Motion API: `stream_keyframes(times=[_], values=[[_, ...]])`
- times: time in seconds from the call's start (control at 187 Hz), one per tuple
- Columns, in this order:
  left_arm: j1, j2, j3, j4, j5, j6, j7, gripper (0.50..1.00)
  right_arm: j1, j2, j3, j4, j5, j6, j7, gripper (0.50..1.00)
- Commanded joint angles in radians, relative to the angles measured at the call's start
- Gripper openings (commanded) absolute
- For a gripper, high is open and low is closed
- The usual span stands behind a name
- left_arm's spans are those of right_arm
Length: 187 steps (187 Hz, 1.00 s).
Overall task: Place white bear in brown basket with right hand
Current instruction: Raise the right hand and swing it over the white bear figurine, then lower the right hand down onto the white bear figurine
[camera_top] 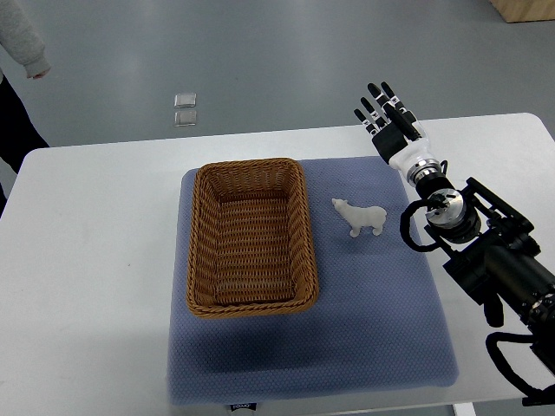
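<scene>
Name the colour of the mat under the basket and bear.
Blue-grey, with a fine dotted texture. The mat shows best in the top view, the only one.

tabletop (95, 260): fills the near part of the view; floor lies beyond its far edge.
mat (373, 329): lies flat on the tabletop, around its middle, reaching to the near edge.
basket (250, 236): sits on the left half of the mat, long side running near to far.
bear (360, 217): stands on the mat just right of the basket, apart from it, head toward the basket.
right hand (388, 121): far right of the bear, well apart from it, over the far right corner of the mat; its arm runs back to the near right edge.
person (22, 52): at the far left corner, beyond the tabletop.
floor plates (185, 109): two, on the floor beyond the basket.
</scene>
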Motion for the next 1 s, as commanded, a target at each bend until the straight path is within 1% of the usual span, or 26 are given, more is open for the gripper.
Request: stream_keyframes(times=[0.0,0.246,0.374,0.476,0.529,0.582,0.609,0.705,0.807,0.866,0.951,0.994], values=[[0.000,0.000,0.000,-0.001,0.001,0.000,0.000,1.000,0.000,0.001,0.000,0.000,0.001,0.003,0.000,0.932],[0.000,0.000,0.000,-0.001,0.001,0.000,0.000,1.000,0.005,-0.011,-0.009,0.000,-0.008,0.009,0.002,0.932],[0.000,0.000,0.001,-0.001,0.001,0.000,0.001,1.000,0.016,-0.023,-0.055,0.002,-0.049,0.015,-0.003,0.932],[0.000,0.000,0.001,-0.005,0.001,0.000,0.001,1.000,0.062,-0.046,-0.112,0.005,-0.111,0.029,-0.009,0.930],[0.000,0.000,0.001,-0.004,0.001,0.000,0.001,1.000,0.088,-0.072,-0.176,0.005,-0.175,0.025,-0.038,0.930],[-0.002,0.000,0.001,-0.004,0.001,0.000,0.001,1.000,0.128,-0.106,-0.245,0.005,-0.239,0.020,-0.086,0.930],[-0.002,0.000,0.001,-0.005,0.001,0.000,0.000,1.000,0.158,-0.126,-0.284,0.005,-0.273,0.025,-0.113,0.930],[-0.002,0.000,0.000,-0.005,0.002,0.000,0.001,1.000,0.255,-0.210,-0.419,0.023,-0.379,0.048,-0.178,0.930],[-0.002,0.000,0.000,-0.005,0.002,0.000,0.001,1.000,0.370,-0.276,-0.604,0.051,-0.520,0.084,-0.215,0.930],[-0.002,0.000,0.001,-0.005,0.002,0.000,0.001,1.000,0.454,-0.312,-0.739,0.089,-0.591,0.101,-0.241,0.932],[-0.002,0.000,0.003,-0.004,0.001,0.000,0.001,1.000,0.566,-0.368,-0.920,0.149,-0.614,0.129,-0.279,0.932],[-0.005,0.000,0.001,-0.004,0.001,0.000,0.001,1.000,0.612,-0.379,-0.980,0.169,-0.612,0.144,-0.293,0.932]])
